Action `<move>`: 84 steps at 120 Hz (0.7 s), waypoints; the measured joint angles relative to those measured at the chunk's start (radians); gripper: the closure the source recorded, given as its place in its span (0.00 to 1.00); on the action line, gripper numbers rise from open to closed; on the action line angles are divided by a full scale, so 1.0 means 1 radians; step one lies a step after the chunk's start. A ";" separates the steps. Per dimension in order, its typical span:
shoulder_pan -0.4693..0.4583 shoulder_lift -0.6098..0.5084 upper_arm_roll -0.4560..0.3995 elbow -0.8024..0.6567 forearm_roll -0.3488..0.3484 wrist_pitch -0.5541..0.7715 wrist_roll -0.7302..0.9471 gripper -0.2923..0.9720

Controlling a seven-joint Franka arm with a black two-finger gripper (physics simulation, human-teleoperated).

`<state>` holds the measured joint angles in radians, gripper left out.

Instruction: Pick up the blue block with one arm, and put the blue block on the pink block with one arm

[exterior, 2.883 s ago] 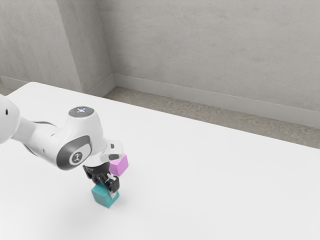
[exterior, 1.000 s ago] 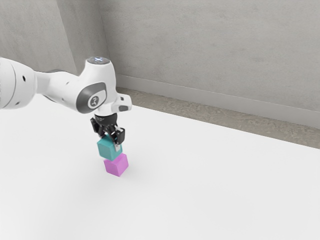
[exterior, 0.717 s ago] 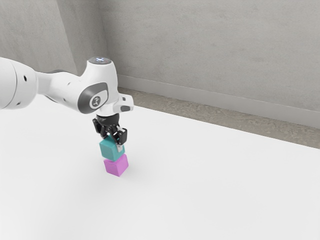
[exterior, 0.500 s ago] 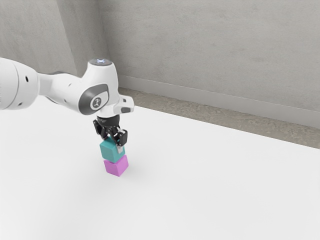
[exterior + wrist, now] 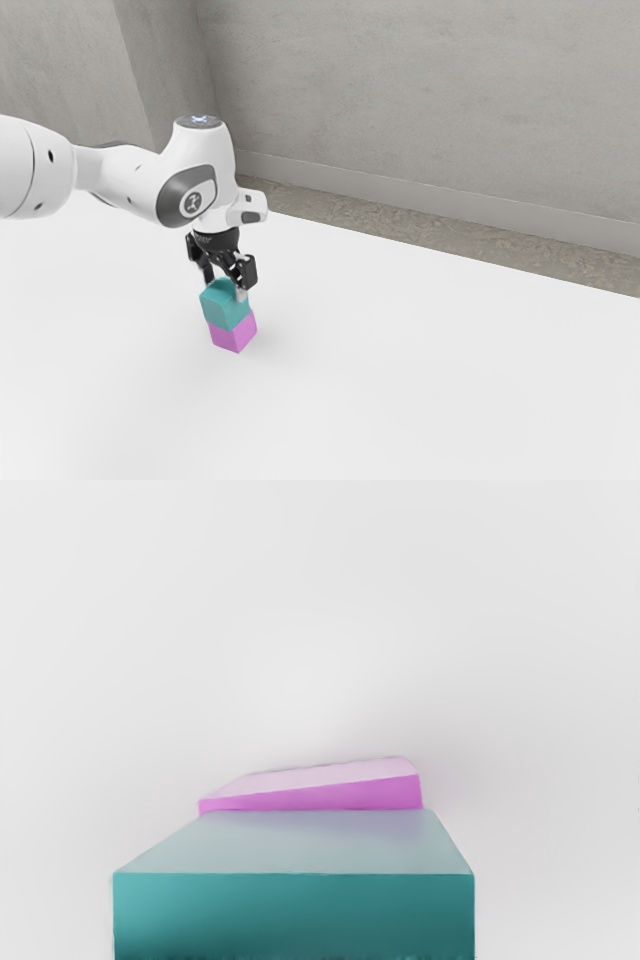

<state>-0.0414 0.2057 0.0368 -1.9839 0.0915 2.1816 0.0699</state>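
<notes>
The placing step is in hand: the blue block (image 5: pixel 224 304) sits directly beneath the gripper (image 5: pixel 226 286), resting on the pink block (image 5: pixel 233 335) (squarely enough, it seems). Whether the gripper clasps it or has let go, I cannot tell. The next move, I judge, calls for a full release and a straight lift.

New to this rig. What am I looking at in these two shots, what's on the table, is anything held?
This is a simulator's render of one white robot arm with a black two-finger gripper at a white table. The exterior view comes from a camera at the arm's side; the wrist view from a camera on the arm's hand. On the table: a pink block with a blue block sitting on top of it. The gripper is right at the blue block's top; whether it grips it, I cannot tell.
</notes>
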 joint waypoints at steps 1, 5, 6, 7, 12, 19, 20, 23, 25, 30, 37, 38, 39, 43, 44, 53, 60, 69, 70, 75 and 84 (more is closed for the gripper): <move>0.000 -0.004 0.000 0.000 0.000 -0.001 0.000 0.28; 0.000 -0.021 0.000 0.000 0.000 -0.003 0.002 0.27; 0.000 -0.026 0.000 0.000 0.000 -0.004 0.002 0.27; 0.000 -0.032 0.000 0.000 0.000 -0.005 0.002 0.27; 0.000 -0.060 -0.001 0.003 0.000 -0.013 0.004 0.26; 0.000 -0.080 0.000 0.020 -0.001 -0.029 0.006 0.25; 0.000 -0.081 0.000 0.022 -0.001 -0.031 0.007 0.25; 0.000 -0.087 0.000 0.028 -0.002 -0.038 0.008 0.25; 0.000 -0.092 0.000 0.031 -0.002 -0.043 0.008 0.25; 0.000 -0.101 0.000 0.035 -0.003 -0.055 0.009 0.25; 0.000 -0.116 0.000 0.039 -0.013 -0.071 0.012 0.24; 0.000 -0.117 0.000 0.041 -0.017 -0.073 0.012 0.24; 0.001 -0.118 -0.001 0.043 -0.020 -0.075 0.013 0.24; 0.001 -0.120 -0.001 0.048 -0.032 -0.082 0.014 0.24; 0.001 -0.120 -0.001 0.049 -0.034 -0.084 0.015 0.24; 0.000 -0.122 -0.001 0.054 -0.052 -0.097 0.018 0.24; -0.001 -0.123 -0.001 0.055 -0.063 -0.107 0.020 0.24; 0.000 -0.124 -0.002 0.055 -0.078 -0.114 0.022 0.23; 0.000 -0.123 -0.002 0.055 -0.079 -0.114 0.022 0.23; 0.000 -0.122 -0.002 0.055 -0.084 -0.117 0.024 0.23; -0.001 -0.118 -0.001 0.055 -0.088 -0.120 0.025 0.23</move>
<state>-0.0424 0.0880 0.0362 -1.9285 0.0035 2.0613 0.0953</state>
